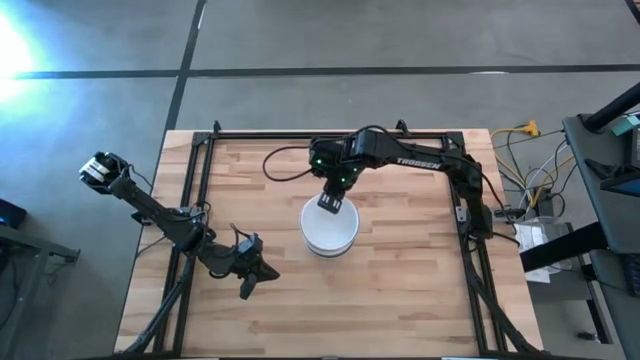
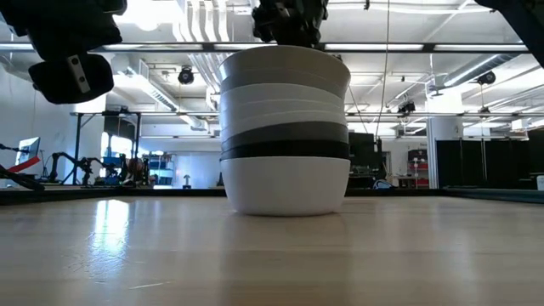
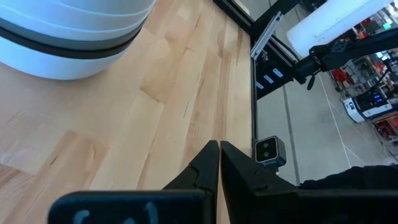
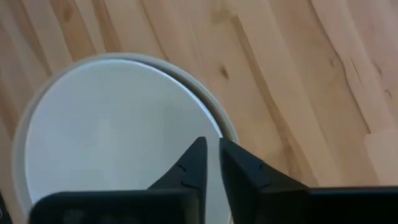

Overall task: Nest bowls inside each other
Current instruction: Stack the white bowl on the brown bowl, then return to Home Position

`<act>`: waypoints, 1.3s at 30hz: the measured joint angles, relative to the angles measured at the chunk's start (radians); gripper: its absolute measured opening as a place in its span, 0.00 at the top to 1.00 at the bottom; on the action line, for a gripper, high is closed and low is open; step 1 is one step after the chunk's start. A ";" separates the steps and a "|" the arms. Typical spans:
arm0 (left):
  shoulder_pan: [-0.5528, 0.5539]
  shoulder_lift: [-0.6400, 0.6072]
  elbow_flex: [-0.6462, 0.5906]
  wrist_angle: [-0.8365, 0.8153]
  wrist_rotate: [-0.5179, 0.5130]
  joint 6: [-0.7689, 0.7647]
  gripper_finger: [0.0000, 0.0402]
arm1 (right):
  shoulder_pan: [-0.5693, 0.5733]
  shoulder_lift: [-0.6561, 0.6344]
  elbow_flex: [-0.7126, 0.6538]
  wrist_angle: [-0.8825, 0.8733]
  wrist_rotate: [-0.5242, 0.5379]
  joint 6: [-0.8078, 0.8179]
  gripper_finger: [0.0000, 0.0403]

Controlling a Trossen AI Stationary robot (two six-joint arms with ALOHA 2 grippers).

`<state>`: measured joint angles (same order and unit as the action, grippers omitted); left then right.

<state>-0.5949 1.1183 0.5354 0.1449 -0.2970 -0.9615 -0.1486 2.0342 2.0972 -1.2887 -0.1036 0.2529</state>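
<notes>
One stack of bowls stands near the middle of the wooden bench, every bowl nested in the next. In the low view the stack rises from a white bowl at the bottom through a black band and a dark grey band to pale and white rims on top — how many bowls it holds cannot be counted. The right gripper hangs just over the far rim of the top bowl; in its wrist view the fingers stand narrow, a thin gap between the tips, holding nothing, with the white inside of the top bowl below them. The left gripper waits well apart from the stack, well above the bench toward its near left side — its fingers pressed together and empty
</notes>
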 joint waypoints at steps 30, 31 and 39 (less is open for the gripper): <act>-0.001 -0.089 0.017 0.120 -0.020 0.083 1.00 | 0.181 -0.103 0.008 0.153 -0.008 -0.122 0.98; 0.000 -0.113 0.023 0.126 -0.044 0.113 1.00 | 0.194 -0.122 0.003 0.185 -0.010 -0.122 0.98; 0.000 -0.353 0.029 0.125 -0.311 0.362 1.00 | 0.224 -0.319 -0.101 0.467 0.017 -0.074 0.98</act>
<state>-0.5949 0.7652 0.5640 0.2699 -0.6082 -0.5992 0.0757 1.7156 1.9958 -0.8221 -0.0867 0.1791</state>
